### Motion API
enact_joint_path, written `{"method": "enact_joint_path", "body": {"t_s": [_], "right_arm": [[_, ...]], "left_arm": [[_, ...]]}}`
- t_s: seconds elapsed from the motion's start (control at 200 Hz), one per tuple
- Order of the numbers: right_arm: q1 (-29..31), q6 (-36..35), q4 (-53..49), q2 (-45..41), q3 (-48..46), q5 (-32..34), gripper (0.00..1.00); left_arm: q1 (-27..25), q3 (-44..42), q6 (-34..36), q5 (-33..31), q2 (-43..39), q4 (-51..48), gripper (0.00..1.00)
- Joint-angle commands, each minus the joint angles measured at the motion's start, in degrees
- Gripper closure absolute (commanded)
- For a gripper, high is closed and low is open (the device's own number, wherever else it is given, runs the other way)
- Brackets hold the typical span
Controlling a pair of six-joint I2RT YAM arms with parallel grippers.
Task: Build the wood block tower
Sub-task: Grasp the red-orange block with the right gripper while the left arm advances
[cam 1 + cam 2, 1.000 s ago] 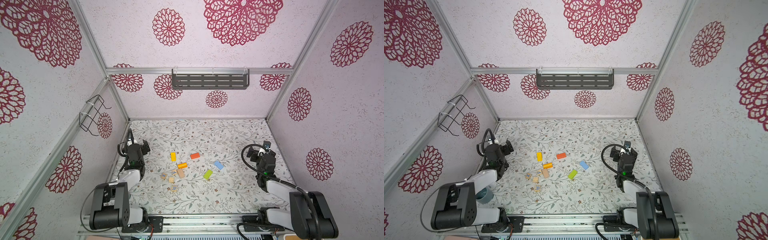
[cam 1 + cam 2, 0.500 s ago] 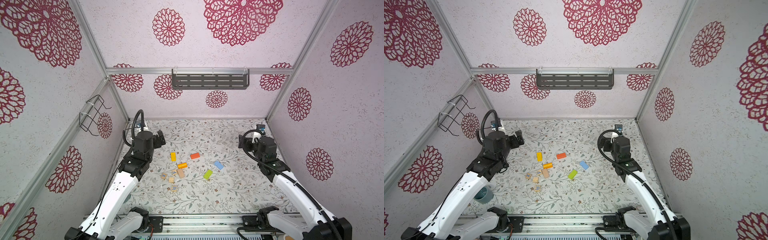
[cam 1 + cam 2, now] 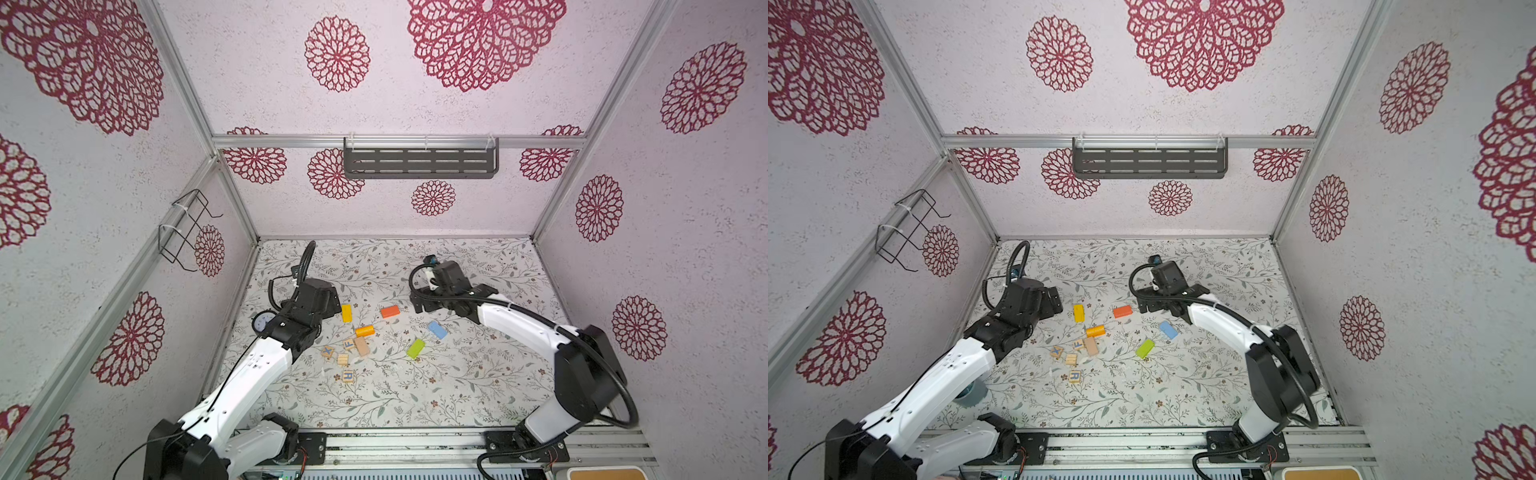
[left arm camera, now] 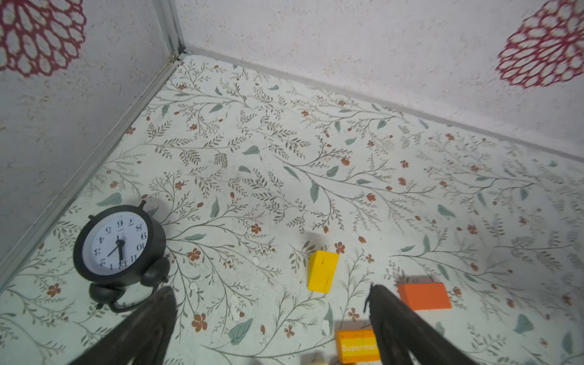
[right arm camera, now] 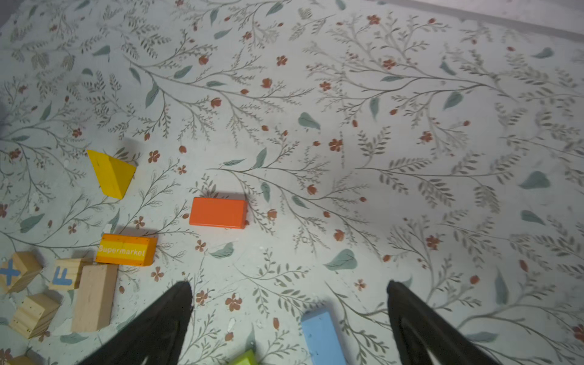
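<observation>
The wood blocks lie loose on the floral mat and no tower is in view. In both top views I see a yellow block [image 3: 346,313], an orange block [image 3: 390,311], an orange-yellow block [image 3: 365,331], a tan block [image 3: 361,346], lettered cubes [image 3: 348,376], a light blue block [image 3: 437,329] and a lime green block [image 3: 416,348]. My left gripper [image 4: 269,288] hangs open and empty just short of the yellow block [image 4: 322,271], beside the orange-yellow block. My right gripper [image 5: 289,283] hangs open and empty above the light blue block [image 5: 320,336].
A black alarm clock [image 4: 117,246] stands on the mat by the left wall, close to my left gripper. Walls close in the mat on three sides. A dark shelf [image 3: 419,163] and a wire rack [image 3: 187,228] hang on the walls.
Both arms have unfolded from near the front rail and reached out over the mat to either side of the blocks. The blocks have not moved. Both grippers stay open.
</observation>
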Motion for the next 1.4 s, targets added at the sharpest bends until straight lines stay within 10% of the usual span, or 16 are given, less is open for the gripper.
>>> {"method": "enact_joint_path", "body": {"t_s": [0.0, 1.396], "right_arm": [[2.14, 0.39, -2.69, 4.36, 4.67, 1.78, 0.01], [9.19, 7.48, -6.01, 28.84, 23.02, 5.39, 0.16]], "left_arm": [[-0.10, -1.11, -3.63, -3.14, 1.67, 4.77, 0.03], [1.61, -3.32, -6.83, -5.18, 1.24, 2.58, 0.03]]}}
